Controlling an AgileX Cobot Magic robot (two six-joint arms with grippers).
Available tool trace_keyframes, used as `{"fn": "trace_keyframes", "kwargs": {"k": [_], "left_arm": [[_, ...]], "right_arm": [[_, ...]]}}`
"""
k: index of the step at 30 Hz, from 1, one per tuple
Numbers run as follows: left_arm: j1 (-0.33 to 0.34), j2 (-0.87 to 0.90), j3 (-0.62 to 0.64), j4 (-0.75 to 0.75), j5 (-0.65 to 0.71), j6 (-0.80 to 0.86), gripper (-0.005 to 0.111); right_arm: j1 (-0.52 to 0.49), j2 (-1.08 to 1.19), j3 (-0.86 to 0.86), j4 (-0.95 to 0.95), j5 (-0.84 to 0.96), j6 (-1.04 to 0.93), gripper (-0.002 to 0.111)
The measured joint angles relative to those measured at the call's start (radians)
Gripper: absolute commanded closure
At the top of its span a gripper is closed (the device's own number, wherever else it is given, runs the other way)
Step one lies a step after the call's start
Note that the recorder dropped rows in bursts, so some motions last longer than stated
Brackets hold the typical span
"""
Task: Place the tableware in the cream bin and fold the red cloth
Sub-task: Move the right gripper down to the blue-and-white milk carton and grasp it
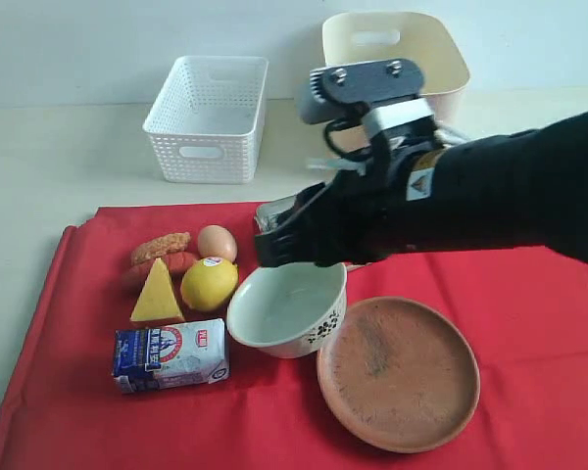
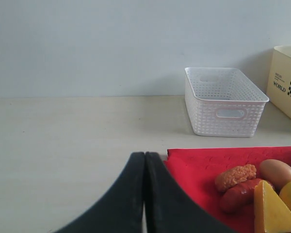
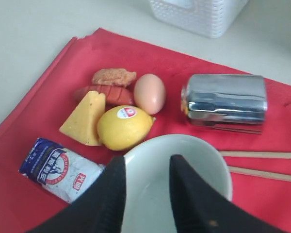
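The red cloth (image 1: 529, 294) lies spread flat on the table. On it stand the pale bowl (image 1: 284, 313) with a dark flower print and the brown clay plate (image 1: 399, 372). My right gripper (image 1: 267, 251) hangs open well above the cloth. The steel cup (image 3: 225, 102) lies on its side behind the bowl. Two chopsticks (image 3: 262, 165) lie beside it. The cream bin (image 1: 441, 59) stands at the back. My left gripper (image 2: 145, 155) is shut and empty, over bare table by the cloth's corner (image 2: 208, 165).
A white perforated basket (image 1: 201, 147) stands at the back left. Food lies on the cloth's left part: a sausage (image 1: 162, 247), an egg (image 1: 217, 242), a cheese wedge (image 1: 157, 294), a lemon (image 1: 208, 283) and a milk carton (image 1: 171, 355).
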Motion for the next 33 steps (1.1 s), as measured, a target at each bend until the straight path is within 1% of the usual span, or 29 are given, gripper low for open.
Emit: {"fn": "trace_keyframes", "kwargs": {"k": [2, 5, 9, 15, 25, 26, 30, 33], "left_arm": [[0.000, 0.000, 0.000, 0.000, 0.000, 0.000, 0.107], [0.000, 0.000, 0.000, 0.000, 0.000, 0.000, 0.107], [0.000, 0.000, 0.000, 0.000, 0.000, 0.000, 0.107], [0.000, 0.000, 0.000, 0.000, 0.000, 0.000, 0.107], [0.000, 0.000, 0.000, 0.000, 0.000, 0.000, 0.107], [0.000, 0.000, 0.000, 0.000, 0.000, 0.000, 0.107], [0.000, 0.000, 0.000, 0.000, 0.000, 0.000, 0.107], [0.000, 0.000, 0.000, 0.000, 0.000, 0.000, 0.107]], "right_arm": [[0.029, 0.046, -0.030, 0.000, 0.003, -0.014, 0.059], [0.064, 0.124, -0.082, 0.000, 0.008, -0.040, 0.055], [0.101, 0.216, -0.170, 0.000, 0.042, -0.095, 0.055], [0.144, 0.334, -0.325, 0.000, 0.115, -0.231, 0.055], [0.148, 0.541, -0.505, -0.021, 0.183, -0.303, 0.055], [0.148, 0.544, -0.508, -0.021, 0.193, -0.326, 0.054], [0.148, 0.548, -0.511, -0.025, 0.243, -0.417, 0.044], [0.155, 0.548, -0.513, -0.025, 0.312, -0.526, 0.042]]}}
